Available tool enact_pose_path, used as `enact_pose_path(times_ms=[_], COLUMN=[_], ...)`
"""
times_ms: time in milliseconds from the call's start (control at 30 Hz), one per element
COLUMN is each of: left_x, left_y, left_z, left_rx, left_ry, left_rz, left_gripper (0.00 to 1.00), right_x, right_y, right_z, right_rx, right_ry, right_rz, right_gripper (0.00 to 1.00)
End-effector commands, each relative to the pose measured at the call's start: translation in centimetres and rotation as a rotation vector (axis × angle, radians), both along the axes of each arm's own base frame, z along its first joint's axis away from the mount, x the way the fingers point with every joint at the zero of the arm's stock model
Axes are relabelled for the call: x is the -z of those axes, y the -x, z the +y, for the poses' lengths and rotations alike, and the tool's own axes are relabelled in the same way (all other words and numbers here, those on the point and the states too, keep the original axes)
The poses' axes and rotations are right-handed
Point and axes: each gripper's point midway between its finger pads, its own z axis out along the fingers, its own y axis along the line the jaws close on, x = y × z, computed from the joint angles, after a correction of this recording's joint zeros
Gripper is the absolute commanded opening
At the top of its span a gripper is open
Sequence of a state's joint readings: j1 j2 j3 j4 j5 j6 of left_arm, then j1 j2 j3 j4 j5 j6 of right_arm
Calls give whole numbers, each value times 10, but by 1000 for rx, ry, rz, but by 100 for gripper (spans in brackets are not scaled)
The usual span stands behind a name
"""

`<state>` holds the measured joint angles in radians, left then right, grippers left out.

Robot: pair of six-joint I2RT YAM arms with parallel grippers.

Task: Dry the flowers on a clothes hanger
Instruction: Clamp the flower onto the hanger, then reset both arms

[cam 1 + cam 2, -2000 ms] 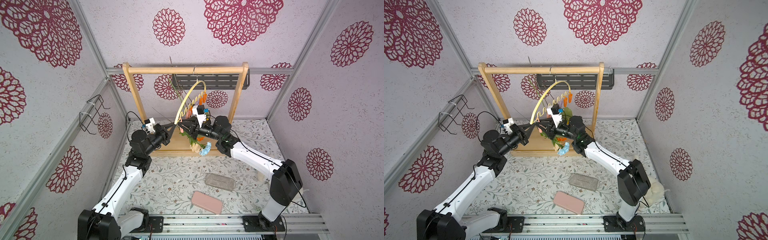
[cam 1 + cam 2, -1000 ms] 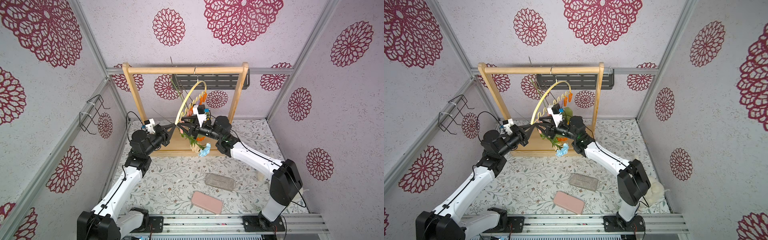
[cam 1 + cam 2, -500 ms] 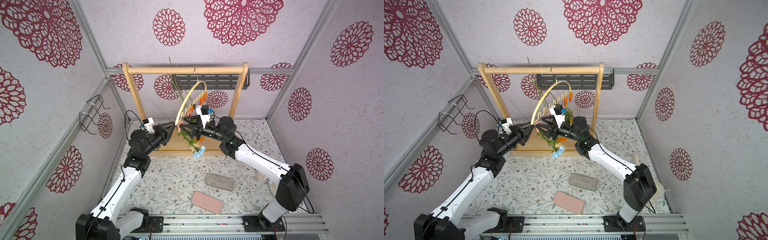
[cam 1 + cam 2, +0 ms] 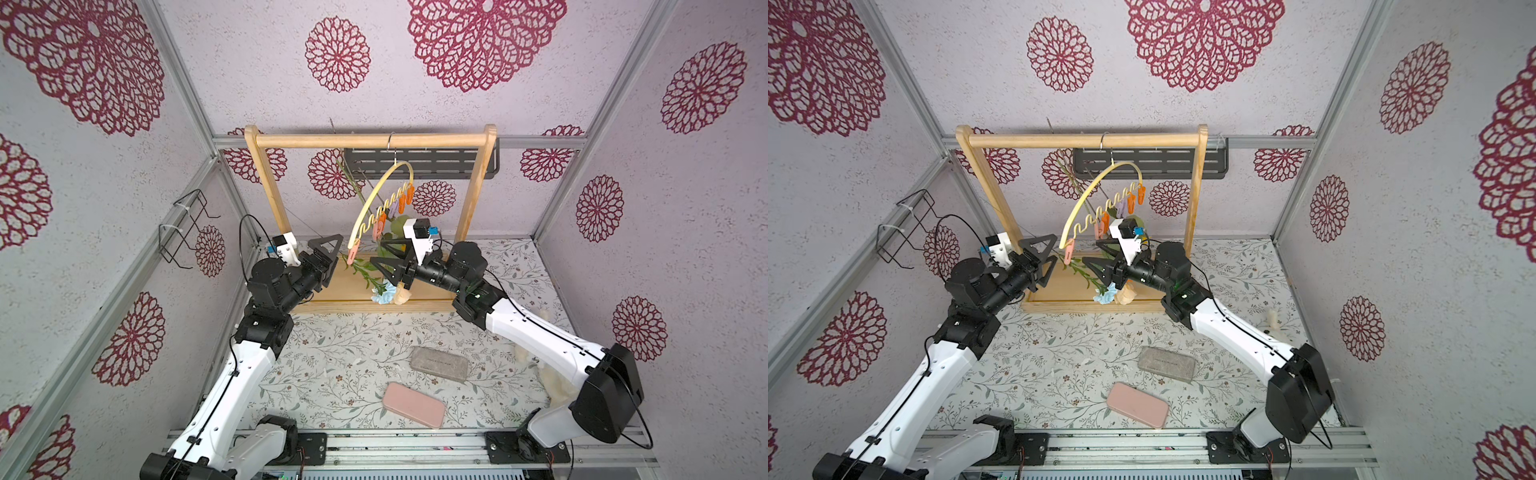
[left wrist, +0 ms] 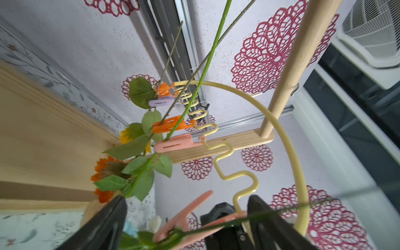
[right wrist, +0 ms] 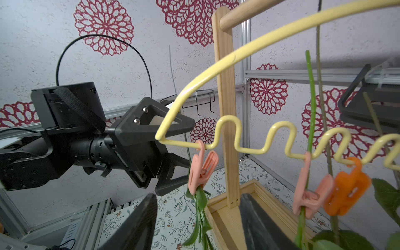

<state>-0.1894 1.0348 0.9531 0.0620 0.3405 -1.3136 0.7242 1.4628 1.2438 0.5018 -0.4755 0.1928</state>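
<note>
The clothes hanger (image 4: 374, 199) (image 4: 1088, 191) hangs by its hook from the wooden rack, with the flowers clipped along its wavy bar, blooms down. The blue bloom (image 4: 382, 296) and cream rose (image 4: 402, 296) hang lowest; the sunflower (image 5: 124, 135) and orange bloom (image 5: 104, 171) show in the left wrist view. The end pink clip (image 5: 184, 214) (image 6: 201, 171) grips a green stem (image 6: 200, 216). My left gripper (image 4: 332, 255) (image 5: 186, 225) stands open either side of that clip. My right gripper (image 4: 376, 255) (image 6: 197, 223) is open, the stem hanging free between its fingers.
The wooden rack (image 4: 365, 140) stands on a wooden base at the back. A black shelf (image 4: 419, 163) hangs on the back wall and a wire rack (image 4: 183, 228) on the left wall. A grey case (image 4: 439, 363) and a pink case (image 4: 413, 405) lie on the floor.
My left gripper went from shut at the hanger's end to wide open. My right gripper opened off the end pink clip and drew back a little; the blue flower now hangs from the clip.
</note>
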Motion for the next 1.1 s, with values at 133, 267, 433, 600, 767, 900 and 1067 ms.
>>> enact_pose_path(times_ms=[133, 267, 433, 600, 767, 900, 1067], left_x=[33, 55, 94, 108, 138, 157, 192], left_y=[17, 40, 86, 95, 68, 44, 18], left_z=[65, 114, 175, 193, 191, 184, 183], left_rx=[-309, -557, -882, -958, -879, -768, -617], left_ry=[-167, -224, -314, -603, -837, -1031, -1282], left_rz=[71, 111, 151, 126, 246, 299, 293], left_gripper=[98, 97, 97, 97, 97, 97, 97], right_x=[-27, -10, 20, 62, 115, 152, 192], right_y=[25, 32, 15, -1, -7, -10, -17], right_z=[-55, -95, -165, -246, -307, -333, -356], right_rx=[165, 332, 673, 1036, 1227, 1283, 1368], right_ry=[-48, -21, -11, -23, -53, -55, 73], right_rz=[-178, -254, -216, -97, 19, 70, 90], right_gripper=[73, 84, 99, 99, 99, 99, 99])
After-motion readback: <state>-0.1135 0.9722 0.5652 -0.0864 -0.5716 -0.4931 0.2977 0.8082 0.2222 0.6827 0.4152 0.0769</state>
